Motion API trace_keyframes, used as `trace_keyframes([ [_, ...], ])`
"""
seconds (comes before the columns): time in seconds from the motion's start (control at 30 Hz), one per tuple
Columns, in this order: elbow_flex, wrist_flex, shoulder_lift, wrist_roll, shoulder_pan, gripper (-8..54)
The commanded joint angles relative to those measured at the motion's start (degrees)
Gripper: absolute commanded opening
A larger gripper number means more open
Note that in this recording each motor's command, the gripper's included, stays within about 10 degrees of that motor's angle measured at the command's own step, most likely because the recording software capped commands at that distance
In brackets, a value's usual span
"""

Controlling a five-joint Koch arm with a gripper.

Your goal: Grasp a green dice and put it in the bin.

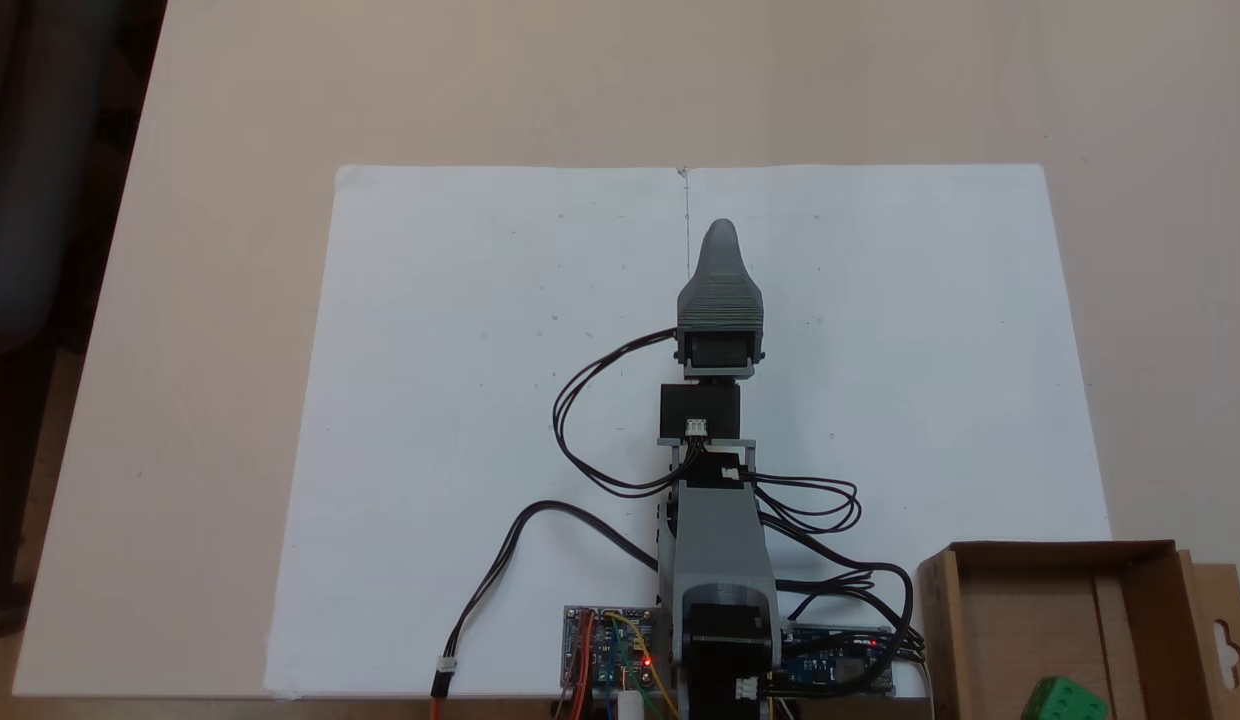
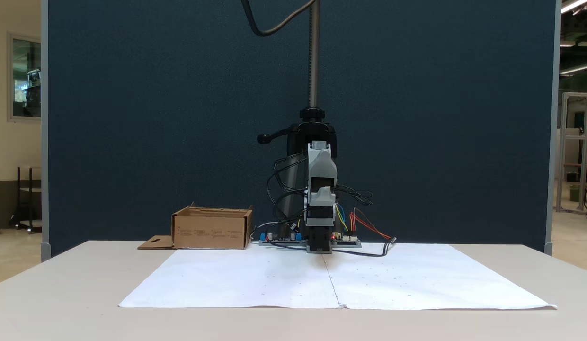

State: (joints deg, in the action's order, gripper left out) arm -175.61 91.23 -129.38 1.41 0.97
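In a fixed view from above, a white paper sheet point(image 1: 480, 420) covers the middle of the pale surface point(image 1: 210, 200). At its centre the folded arm point(image 1: 718, 540) points away from its base, ending in the fingers point(image 1: 721, 232), of which a single grey tip shows, so whether they are parted or closed cannot be told; nothing is seen in their hold. At the lower right sits the bin point(image 1: 1060, 552), with the green dice point(image 1: 1063, 700) lying inside it by the frame's bottom edge. In another fixed view the bin point(image 2: 212, 233) stands left of the arm.
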Motion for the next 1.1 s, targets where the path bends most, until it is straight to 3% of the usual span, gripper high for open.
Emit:
trace_keyframes([
  [0.0, -3.8, 4.8, -6.6, 1.8, 0.4, 43.8],
  [1.07, -3.8, 4.6, -6.3, 1.6, 1.2, 44.5],
])
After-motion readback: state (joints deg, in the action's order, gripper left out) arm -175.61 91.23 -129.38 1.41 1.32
